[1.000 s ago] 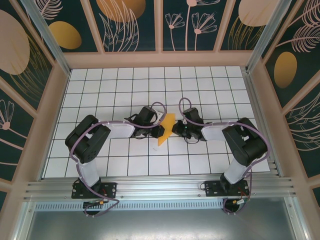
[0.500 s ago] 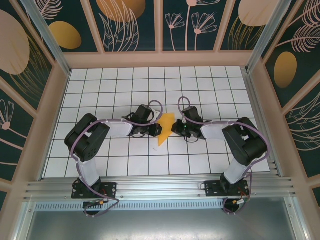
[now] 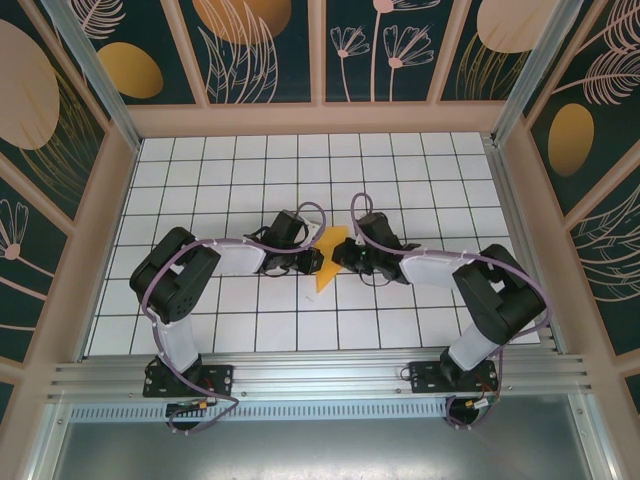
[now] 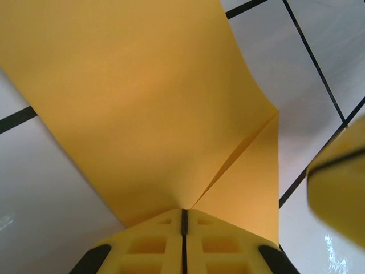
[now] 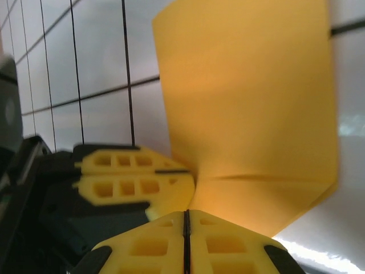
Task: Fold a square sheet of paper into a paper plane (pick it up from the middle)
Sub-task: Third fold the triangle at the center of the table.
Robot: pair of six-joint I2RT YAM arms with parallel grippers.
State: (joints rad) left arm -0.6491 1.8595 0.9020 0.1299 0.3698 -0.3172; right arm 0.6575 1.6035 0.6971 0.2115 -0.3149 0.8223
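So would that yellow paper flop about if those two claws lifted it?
Probably floppy: the sheet of paper is bent into a fold at the left gripper. Likely very light, since it looks thin. It seems to keep creases: one sharp fold line shows.

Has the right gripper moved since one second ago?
Yes. The right gripper, shut and empty above the sheet of paper, has shifted slightly left against the grid of the table.

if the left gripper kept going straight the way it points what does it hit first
The left gripper meets the folded paper it pinches; just beyond, probably the right gripper, depth unclear.
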